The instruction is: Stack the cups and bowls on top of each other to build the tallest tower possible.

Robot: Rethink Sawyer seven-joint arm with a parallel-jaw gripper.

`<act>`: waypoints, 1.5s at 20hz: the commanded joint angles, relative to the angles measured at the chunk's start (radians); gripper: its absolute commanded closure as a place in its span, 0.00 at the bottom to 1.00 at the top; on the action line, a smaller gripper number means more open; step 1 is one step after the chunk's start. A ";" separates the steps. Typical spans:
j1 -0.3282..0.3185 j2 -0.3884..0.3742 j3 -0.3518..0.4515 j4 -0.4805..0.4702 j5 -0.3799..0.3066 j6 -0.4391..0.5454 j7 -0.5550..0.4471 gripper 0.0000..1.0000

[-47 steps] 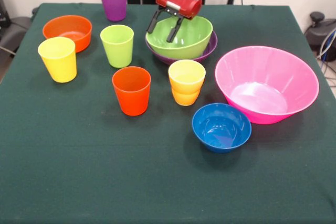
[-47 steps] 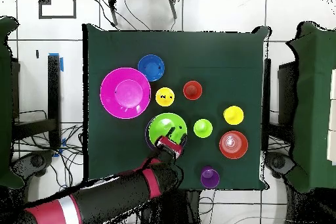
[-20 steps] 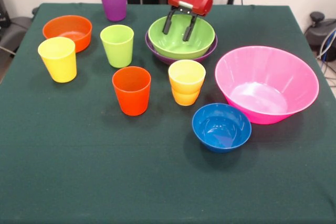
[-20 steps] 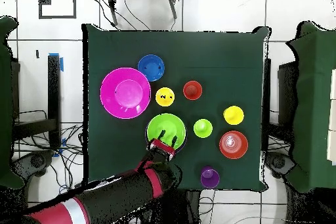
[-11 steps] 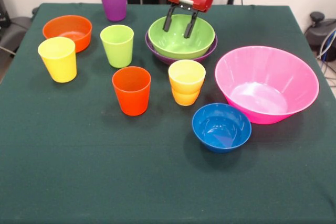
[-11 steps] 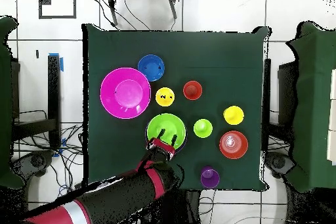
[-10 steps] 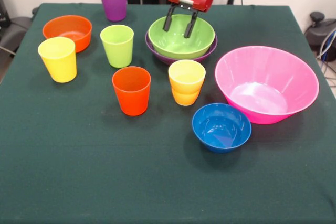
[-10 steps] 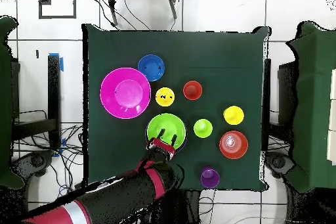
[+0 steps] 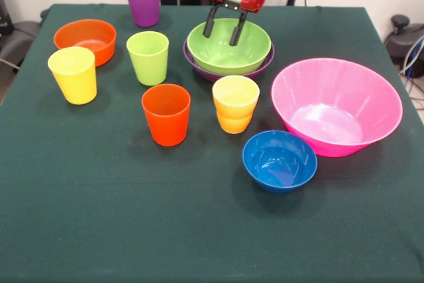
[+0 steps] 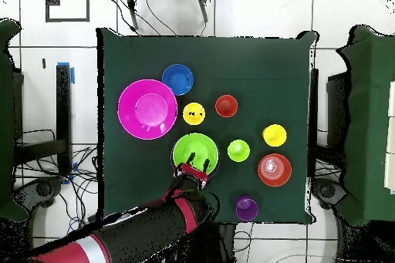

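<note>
Since a second ago your tool (image 9: 221,32) has lifted up and back from the lime green bowl (image 9: 229,47); nothing else has shifted. In the front view its two black fingers (image 9: 209,23) hang spread apart and empty over that bowl's far rim. The lime green bowl sits nested in the purple bowl (image 9: 260,69), directly under the tool. Nearer the camera than the tool stands the yellow-orange cup (image 9: 235,103), with the blue bowl (image 9: 279,160) nearer still and the pink bowl (image 9: 336,105) off to its picture right. To the tool's picture left you have the lime green cup (image 9: 148,57), purple cup (image 9: 143,2), orange bowl (image 9: 85,40), yellow cup (image 9: 73,74) and orange-red cup (image 9: 165,114), all standing apart on the green surface (image 9: 119,223).

From overhead, the tool (image 10: 193,173) sits at the lower rim of the lime green bowl (image 10: 194,150), fingers parted. The pink bowl (image 10: 146,109) lies up-left of it, the purple cup (image 10: 247,208) down-right.
</note>
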 commanded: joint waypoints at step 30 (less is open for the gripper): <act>-0.084 0.008 0.144 0.020 -0.114 -0.098 -0.027 0.00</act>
